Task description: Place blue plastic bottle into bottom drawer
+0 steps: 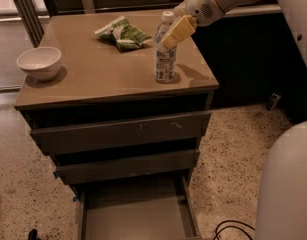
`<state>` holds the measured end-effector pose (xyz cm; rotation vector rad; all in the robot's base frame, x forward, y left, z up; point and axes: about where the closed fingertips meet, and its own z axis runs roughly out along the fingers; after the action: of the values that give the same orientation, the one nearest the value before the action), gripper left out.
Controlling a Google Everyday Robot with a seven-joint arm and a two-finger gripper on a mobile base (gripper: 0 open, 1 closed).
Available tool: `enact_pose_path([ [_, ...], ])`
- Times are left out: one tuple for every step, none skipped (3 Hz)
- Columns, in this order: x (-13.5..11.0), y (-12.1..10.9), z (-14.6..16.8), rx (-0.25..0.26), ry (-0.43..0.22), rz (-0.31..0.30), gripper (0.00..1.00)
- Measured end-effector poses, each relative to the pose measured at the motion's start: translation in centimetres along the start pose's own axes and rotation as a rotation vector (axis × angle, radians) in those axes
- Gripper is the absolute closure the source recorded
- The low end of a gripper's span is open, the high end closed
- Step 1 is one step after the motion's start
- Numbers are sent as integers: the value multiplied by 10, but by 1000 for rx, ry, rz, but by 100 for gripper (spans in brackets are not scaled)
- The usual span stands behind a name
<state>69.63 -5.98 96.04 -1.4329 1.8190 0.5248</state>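
A: While the bottle stands upright near the right edge of the tabletop, closer to the front right corner than the back, where is the gripper?

B: At the bottle's upper part, just below the white cap, reaching in from the right. Its pale yellow pad crosses in front of the neck. I cannot tell whether it is spread, closed, or pinching the bottle.

A: Handling?

B: Judgement only: thin clear plastic, probably light. The smooth round wall is likely slippery and would dent under a hard squeeze. It is tall and narrow, so a sideways nudge near the cap could tip it. Best hold is around the body at or just above the printed label, where the wall is straight.

A: Other surfaces?

B: The tabletop is flat, matte brown and smooth. A white bowl, round and glossy, sits by the left edge. A crinkled green and white bag lies near the back edge, well apart from the bowl.

A: Target?

B: The drawer at the bottom is pulled out below the front edge. It is a shallow tray with a flat grey floor and thin walls. The bottle probably has to go in lying down.
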Motion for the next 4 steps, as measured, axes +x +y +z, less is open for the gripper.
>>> enact_pose_path([
  [0, 5, 15, -32, 12, -9, 37],
  [0, 5, 15, -32, 12, -9, 61],
  [0, 5, 15, -32, 12, -9, 84],
  [0, 5, 15, -32, 12, -9, 100],
])
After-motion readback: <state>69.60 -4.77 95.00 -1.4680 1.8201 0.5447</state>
